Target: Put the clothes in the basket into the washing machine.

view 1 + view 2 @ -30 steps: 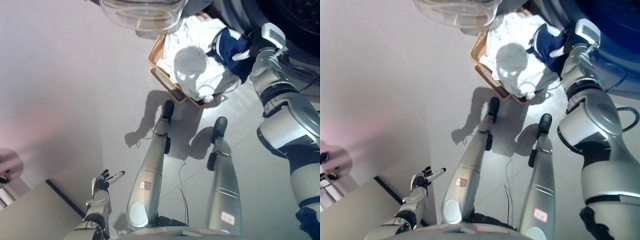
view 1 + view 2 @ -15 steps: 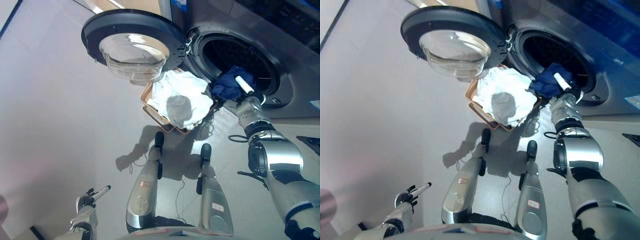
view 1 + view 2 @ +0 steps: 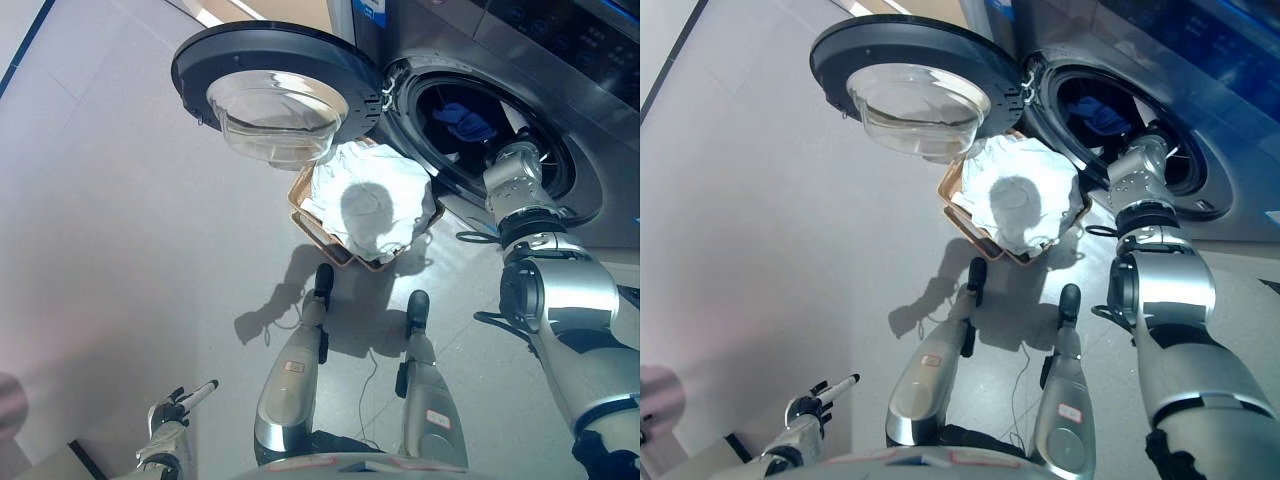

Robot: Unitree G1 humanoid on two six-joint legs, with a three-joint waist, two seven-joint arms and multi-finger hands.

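A brown basket full of white clothes stands on the floor in front of the washing machine. The machine's round door is swung open to the left, above the basket. A dark blue garment lies inside the drum. My right arm reaches up into the drum opening, and my right hand sits at the opening's right side, just right of the blue garment; it is dark against the drum. My left hand hangs low at the lower left, fingers spread and holding nothing.
Grey floor stretches to the left of the basket and the door. A pale panel edge shows at the bottom left corner, beside my left hand.
The camera has tilted up. My right hand has carried the blue garment from above the basket into the drum, where it now lies to the hand's left.
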